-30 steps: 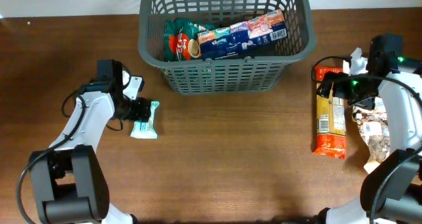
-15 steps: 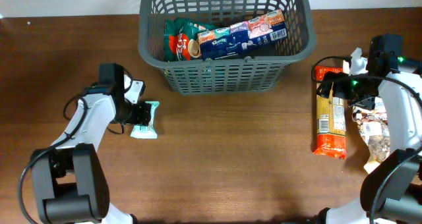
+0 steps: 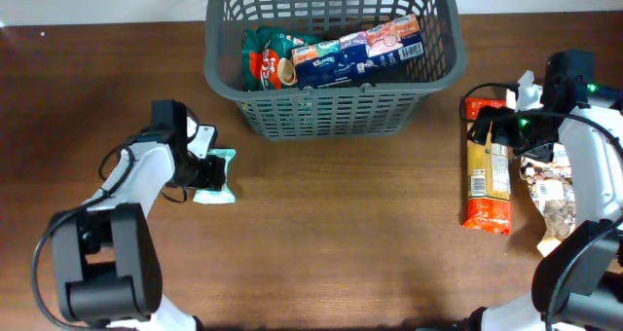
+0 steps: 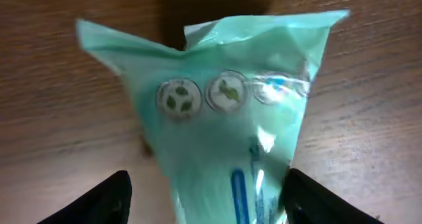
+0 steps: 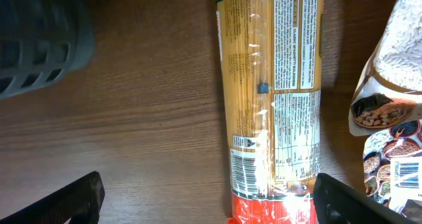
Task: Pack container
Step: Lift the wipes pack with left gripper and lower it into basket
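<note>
The container (image 3: 331, 112), a dark grey lattice basket, stands at the back centre. It holds a green packet (image 3: 263, 63) and a blue tissue pack (image 3: 355, 51). A mint-green packet (image 3: 216, 175) lies on the table to the left of the basket. My left gripper (image 3: 204, 168) is open, with its fingers on either side of the packet (image 4: 224, 118). My right gripper (image 3: 492, 127) is open wide, above the far end of a long spaghetti pack (image 3: 487, 180). The pack runs down the right wrist view (image 5: 273, 105) and lies between the fingers (image 5: 211, 201).
A printed bag of beans or nuts (image 3: 555, 200) lies right of the spaghetti, at the table's right edge; it also shows in the right wrist view (image 5: 389, 112). The basket's corner (image 5: 39, 39) is to the left of the right gripper. Bare brown table lies in front.
My left gripper has moved down and closed in on the mint-green packet, which now lies between its fingers. The right arm and the spaghetti pack have not moved.
</note>
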